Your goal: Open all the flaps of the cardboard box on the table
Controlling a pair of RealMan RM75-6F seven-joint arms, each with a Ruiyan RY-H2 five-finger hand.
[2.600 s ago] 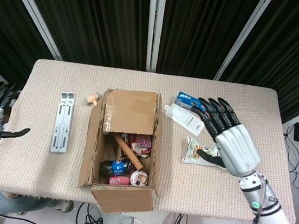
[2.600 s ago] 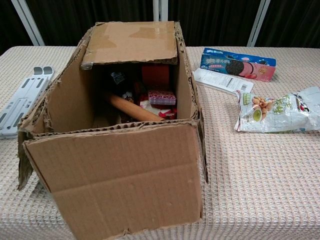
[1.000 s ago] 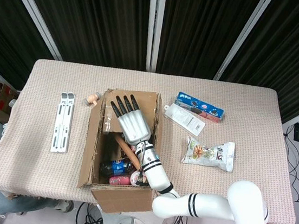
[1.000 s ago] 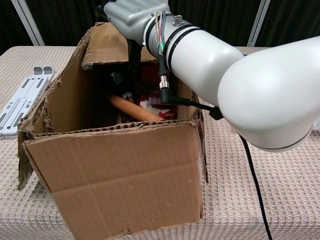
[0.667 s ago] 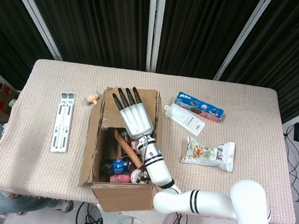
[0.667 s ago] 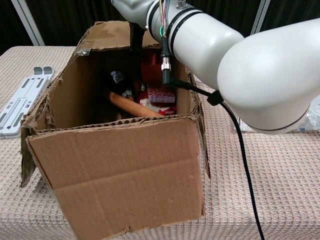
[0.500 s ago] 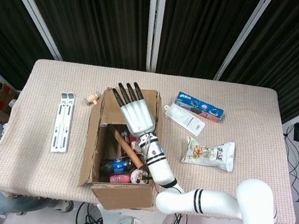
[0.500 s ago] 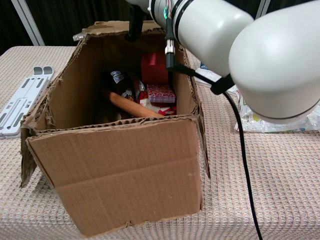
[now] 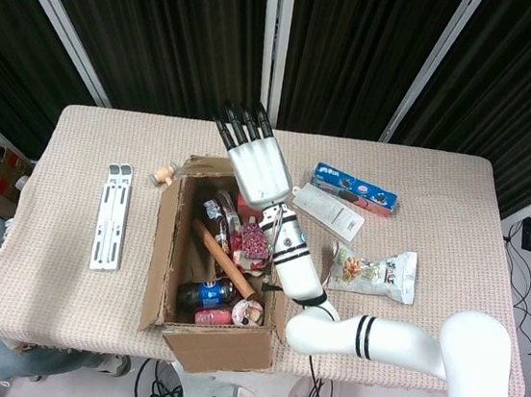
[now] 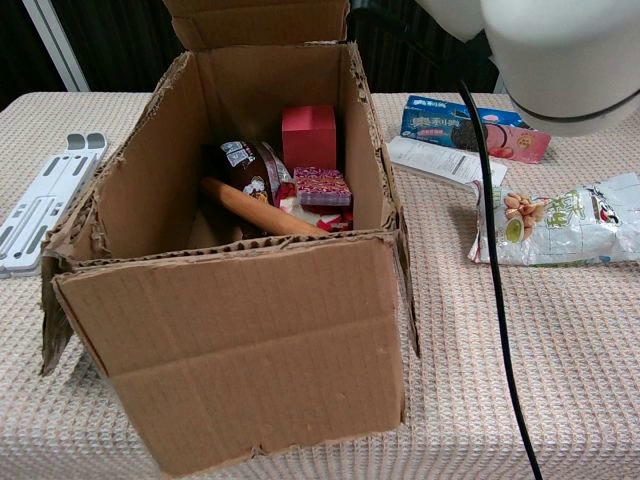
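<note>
The cardboard box (image 9: pixel 164 273) (image 10: pixel 240 350) stands mid-table with its top open, showing a red carton, a brown stick, a bottle and snack packs inside. Its far flap (image 10: pixel 262 22) now stands upright. The near flap (image 9: pixel 223 346) hangs down the front, and the side flaps (image 10: pixel 50 320) are folded outward. My right hand (image 9: pixel 255 163) reaches over the box's far edge, fingers straight and pointing away, back of the hand towards the head camera. It lies against the raised far flap and holds nothing. In the chest view only its arm (image 10: pixel 565 55) shows. My left hand's fingers show at the left edge of the head view.
A white stand (image 9: pixel 111 216) (image 10: pixel 40 200) lies left of the box. To the right are a blue biscuit box (image 9: pixel 354 188) (image 10: pixel 475 128), a white packet (image 9: pixel 327 211) and a nut bag (image 9: pixel 373 273) (image 10: pixel 560 220). A black cable (image 10: pixel 490 250) hangs from my right arm.
My right hand swung in from the right, went under the far flap and moved away from me, lifting that flap from lying over the box to upright. The left hand moved mostly out of the head view.
</note>
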